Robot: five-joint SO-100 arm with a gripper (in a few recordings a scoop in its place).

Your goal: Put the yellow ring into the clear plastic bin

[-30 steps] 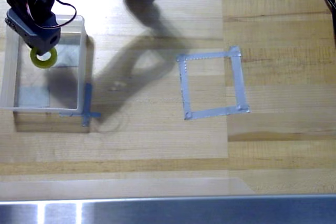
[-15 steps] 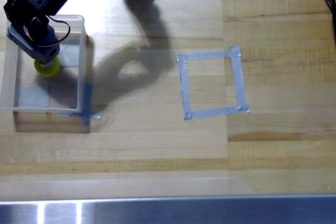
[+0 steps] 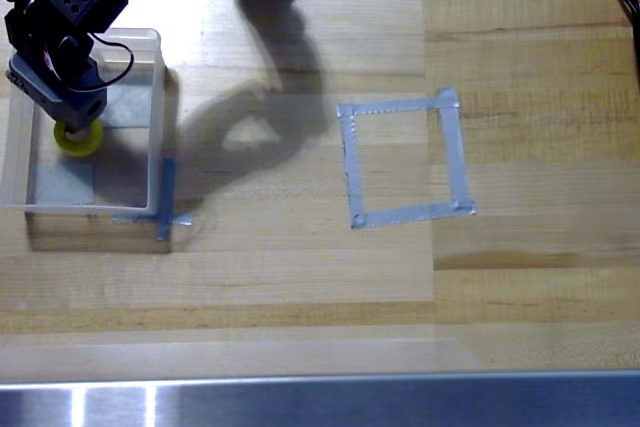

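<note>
The gripper (image 3: 76,127) sits low inside the clear plastic bin (image 3: 155,127), over the yellow ring (image 3: 76,141). Jaw opening cannot be told. Release fully, then lift straight up, clear of the walls.

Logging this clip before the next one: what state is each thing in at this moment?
Small bright yellow ring: inside the bin's walls, lying roughly flat, partly covered by the gripper.
Square clear plastic bin: upright, open-topped, on the wooden table.
Black two-finger gripper: reaching into the bin right over the ring; whether it is open or shut cannot be told.
Grey tape square outline: flat on the table, nothing inside it.
</note>
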